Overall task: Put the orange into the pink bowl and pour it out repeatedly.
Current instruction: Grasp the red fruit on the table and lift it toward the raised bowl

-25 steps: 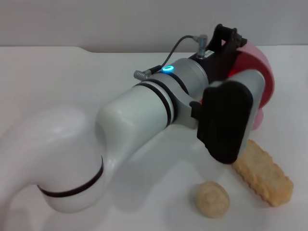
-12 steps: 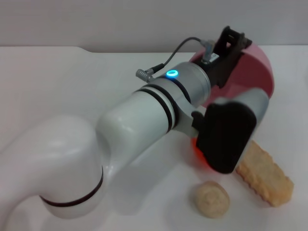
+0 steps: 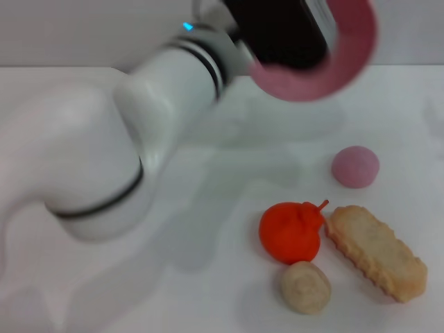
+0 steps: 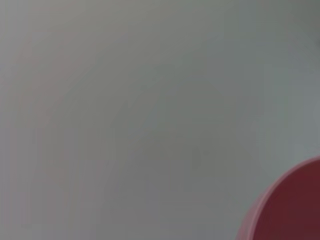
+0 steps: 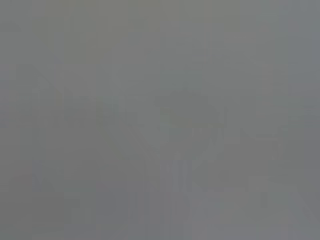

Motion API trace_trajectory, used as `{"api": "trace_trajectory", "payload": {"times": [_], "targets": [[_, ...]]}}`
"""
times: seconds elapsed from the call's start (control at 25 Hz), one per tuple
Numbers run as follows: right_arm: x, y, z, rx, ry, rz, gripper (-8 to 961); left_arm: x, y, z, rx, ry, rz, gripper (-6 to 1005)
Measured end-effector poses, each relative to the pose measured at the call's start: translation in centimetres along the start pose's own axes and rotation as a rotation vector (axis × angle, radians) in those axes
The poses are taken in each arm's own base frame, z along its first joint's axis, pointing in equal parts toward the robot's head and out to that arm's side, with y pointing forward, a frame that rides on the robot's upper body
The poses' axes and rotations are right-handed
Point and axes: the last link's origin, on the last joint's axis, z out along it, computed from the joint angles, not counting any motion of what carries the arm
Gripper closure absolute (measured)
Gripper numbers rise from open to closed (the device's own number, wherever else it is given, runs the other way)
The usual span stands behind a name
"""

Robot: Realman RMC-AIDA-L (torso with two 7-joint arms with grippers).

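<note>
left gripper (image 3: 298, 41) holds pink bowl (image 3: 347, 62) aloft, far right, finger spread unclear | orange (image 3: 291, 232) on table (image 3: 69, 104) near right | risk: motion loosens bowl, it drops

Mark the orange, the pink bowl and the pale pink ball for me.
orange (image 3: 290, 232), head view, middle of its body.
pink bowl (image 3: 331, 76), head view, lower rim, held aloft.
pale pink ball (image 3: 355, 166), head view, centre.

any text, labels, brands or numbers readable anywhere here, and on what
None: no view shows readable text.
Left arm: plain white, only a small blue light, no lettering.
Pink bowl, orange, pink ball, biscuit, beige lump: unmarked.
Both wrist views: no writing.
</note>
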Motion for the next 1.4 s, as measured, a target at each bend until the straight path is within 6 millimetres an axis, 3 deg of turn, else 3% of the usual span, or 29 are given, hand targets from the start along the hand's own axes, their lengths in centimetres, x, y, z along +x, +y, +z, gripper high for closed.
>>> {"api": "trace_trajectory", "payload": {"times": [0.08,0.16,0.32,0.44,0.48,0.6,0.96,1.2,1.4], "targets": [[0.1,0.7,0.2,-0.023,0.028,-0.005,361,-0.6,-1.0,0.2,0.012,-0.062,-0.096,954],[0.3,1.3,0.4,-0.044,0.058,-0.009,361,-2.6,-3.2,0.2,0.017,-0.249,-0.287,955],[0.8,2.7,1.0,-0.089,0.118,-0.012,361,-4.3,-4.0,0.0,-0.01,-0.386,-0.348,955],[1.3,4.2,1.6,-0.137,0.166,-0.02,361,-8.1,-5.1,-0.3,-0.112,-0.648,-0.505,955],[1.5,4.7,1.7,-0.151,0.179,-0.025,361,-8.1,-5.1,-0.3,-0.112,-0.648,-0.505,955],[1.8,6.2,2.3,-0.192,0.206,-0.043,362,-11.1,-5.8,-0.9,-0.185,-0.819,-0.649,955],[3.0,10.1,2.8,-0.299,0.305,-0.063,362,-12.3,-6.4,-1.6,-0.19,-0.861,-0.635,955],[5.6,14.4,2.8,-0.431,0.416,-0.041,361,-12.4,-6.7,-1.5,-0.189,-0.859,-0.631,955],[7.3,16.1,2.3,-0.467,0.512,0.019,362,-12.6,-6.8,-1.3,-0.185,-0.861,-0.611,955]]}}
